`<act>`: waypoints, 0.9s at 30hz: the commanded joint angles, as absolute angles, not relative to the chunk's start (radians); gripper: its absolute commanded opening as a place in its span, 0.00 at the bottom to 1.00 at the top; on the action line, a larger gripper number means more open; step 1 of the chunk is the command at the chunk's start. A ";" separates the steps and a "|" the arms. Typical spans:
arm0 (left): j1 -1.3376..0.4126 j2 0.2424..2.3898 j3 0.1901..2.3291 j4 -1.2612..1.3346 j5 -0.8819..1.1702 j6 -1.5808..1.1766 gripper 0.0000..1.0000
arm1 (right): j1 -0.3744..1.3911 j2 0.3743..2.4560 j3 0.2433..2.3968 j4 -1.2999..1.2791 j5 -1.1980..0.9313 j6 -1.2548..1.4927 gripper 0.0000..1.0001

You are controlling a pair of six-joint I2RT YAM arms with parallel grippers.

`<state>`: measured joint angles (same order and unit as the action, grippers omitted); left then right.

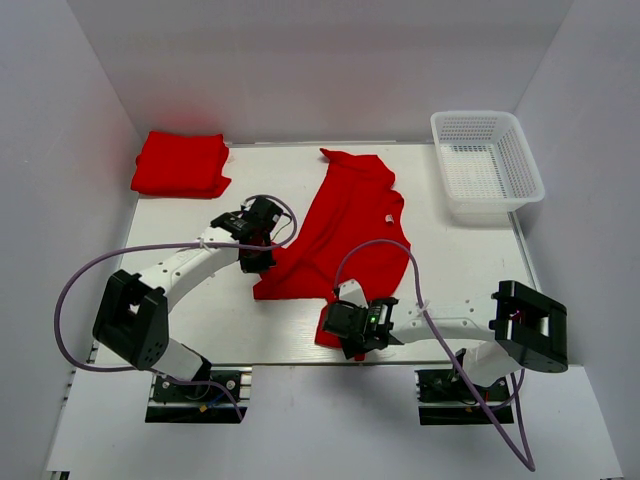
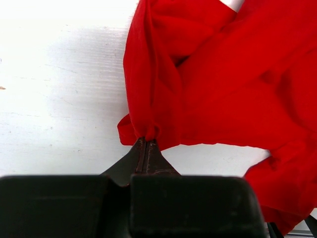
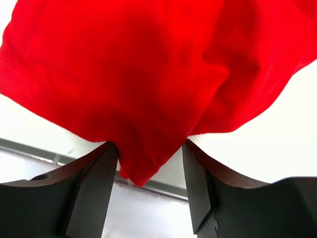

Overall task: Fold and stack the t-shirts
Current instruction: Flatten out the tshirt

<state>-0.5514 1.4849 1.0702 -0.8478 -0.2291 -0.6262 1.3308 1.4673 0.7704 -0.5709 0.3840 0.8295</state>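
Note:
A red t-shirt (image 1: 345, 225) lies spread and rumpled across the middle of the white table, a small white neck tag (image 1: 388, 218) on its right side. My left gripper (image 1: 262, 262) is shut on a bunched corner of this t-shirt (image 2: 148, 130) at its near-left edge. My right gripper (image 1: 335, 328) is open, its fingers (image 3: 96, 173) either side of a hanging corner of the t-shirt (image 3: 143, 163) at the table's near edge. A pile of folded red t-shirts (image 1: 181, 163) sits at the far left.
A white plastic mesh basket (image 1: 486, 160) stands at the far right corner. White walls enclose the table on three sides. The table's near edge (image 3: 44, 151) runs just under my right gripper. Purple cables loop from both arms.

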 commanded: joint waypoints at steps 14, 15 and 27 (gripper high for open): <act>-0.546 1.417 1.074 -0.870 -0.273 -0.632 0.00 | 1.365 1.482 0.761 -0.663 0.365 0.844 0.14; -0.546 1.417 1.074 -0.870 -0.282 -0.632 0.00 | 1.367 1.470 0.767 -0.664 0.374 0.850 0.00; -0.546 1.287 1.296 -0.910 -0.448 -0.632 0.00 | 1.235 1.267 0.960 -0.729 0.765 0.752 0.00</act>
<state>-0.5514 1.3628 1.2011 -0.9173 -0.3523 -0.6327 1.2938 1.3518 0.8948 -0.7040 0.5804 0.7921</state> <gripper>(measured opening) 0.022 0.029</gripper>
